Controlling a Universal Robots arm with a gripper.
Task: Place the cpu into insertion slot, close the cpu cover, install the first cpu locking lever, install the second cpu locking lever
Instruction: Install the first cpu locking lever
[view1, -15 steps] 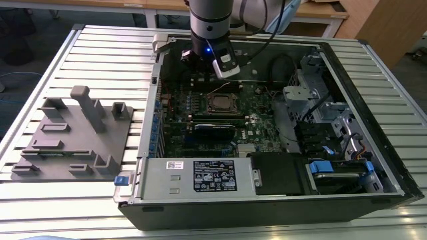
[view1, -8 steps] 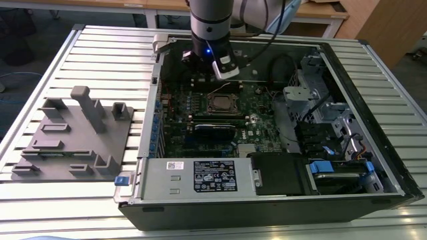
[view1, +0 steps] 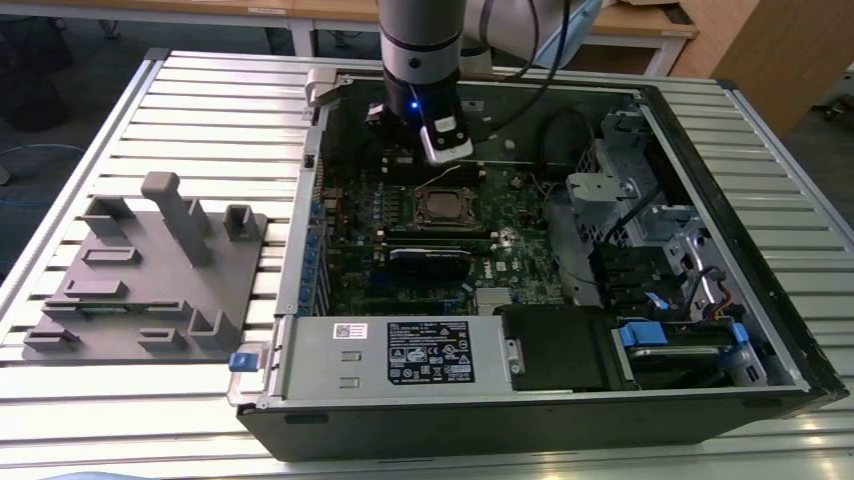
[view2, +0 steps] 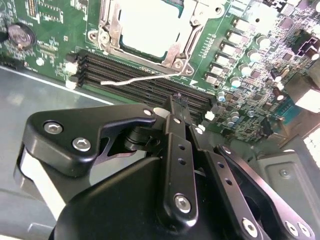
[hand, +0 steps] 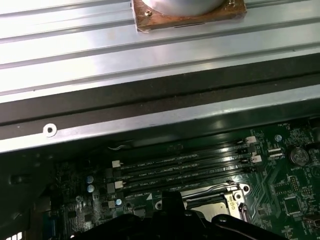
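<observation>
In the silver-rimmed insertion slot (view1: 416, 207), grey square cpu (view2: 145, 25) seated, silvery cpu cover (view2: 111, 31) apparently lowered, wire lever (view2: 140, 77) loose; black gripper (view2: 176, 100) clenched empty.

You'll see a black-and-white label sticker (view1: 430, 352) on the power supply (view1: 320, 375), and a small white sticker (view1: 350, 331) just beside it. Neither one's print can be read.

Black hand (hand: 172, 200) near the cpu (hand: 207, 209) (memory slots (hand: 185, 167) alongside), ribbed metal table (hand: 150, 55) beyond.
</observation>
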